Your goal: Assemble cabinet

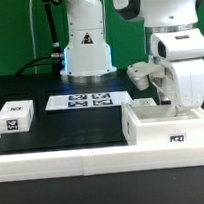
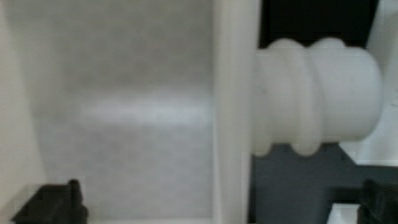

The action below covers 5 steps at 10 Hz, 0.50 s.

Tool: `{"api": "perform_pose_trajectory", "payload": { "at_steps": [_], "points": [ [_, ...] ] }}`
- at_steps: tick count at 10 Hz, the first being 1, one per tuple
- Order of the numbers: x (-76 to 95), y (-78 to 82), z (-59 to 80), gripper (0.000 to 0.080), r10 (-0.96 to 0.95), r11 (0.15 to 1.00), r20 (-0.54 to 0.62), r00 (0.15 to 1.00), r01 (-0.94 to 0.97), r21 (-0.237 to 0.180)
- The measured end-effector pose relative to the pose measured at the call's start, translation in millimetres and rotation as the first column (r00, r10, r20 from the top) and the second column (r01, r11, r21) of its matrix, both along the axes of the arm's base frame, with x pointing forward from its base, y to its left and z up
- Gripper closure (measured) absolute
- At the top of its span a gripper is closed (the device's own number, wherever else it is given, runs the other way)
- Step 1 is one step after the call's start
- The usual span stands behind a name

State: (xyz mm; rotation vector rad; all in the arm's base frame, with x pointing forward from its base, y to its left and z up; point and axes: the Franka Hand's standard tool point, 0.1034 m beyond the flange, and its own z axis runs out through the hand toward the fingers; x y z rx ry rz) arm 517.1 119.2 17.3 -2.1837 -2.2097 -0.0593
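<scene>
The cabinet (image 1: 150,131) is shown on the black bench (image 1: 63,134) at the lower right of the exterior view; the hand (image 1: 171,100), positioned just above it, is seen with fingers (image 2: 59,203) spread apart.

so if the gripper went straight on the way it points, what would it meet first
Probably the cabinet: its white wall lies right between the open fingers, just ahead of the gripper, though depth is unclear.
</scene>
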Motion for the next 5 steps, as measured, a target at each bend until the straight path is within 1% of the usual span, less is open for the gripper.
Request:
{"api": "perform_pose_trajectory", "payload": {
  "at_steps": [2,3,4,5],
  "points": [
    [-0.7,-0.2,-0.4,0.0001,0.000,1.000,-0.001,1.000,0.000,0.000],
    [-6.2,-1.2,1.7,0.0001,-0.014,1.000,-0.005,1.000,0.014,-0.003],
    [-13.8,-2.9,10.4,0.0002,-0.025,1.000,-0.004,1.000,0.025,-0.009],
    [-22.5,-2.8,23.0,0.0002,-0.048,0.999,-0.006,0.999,0.048,-0.020]
  ]
}}
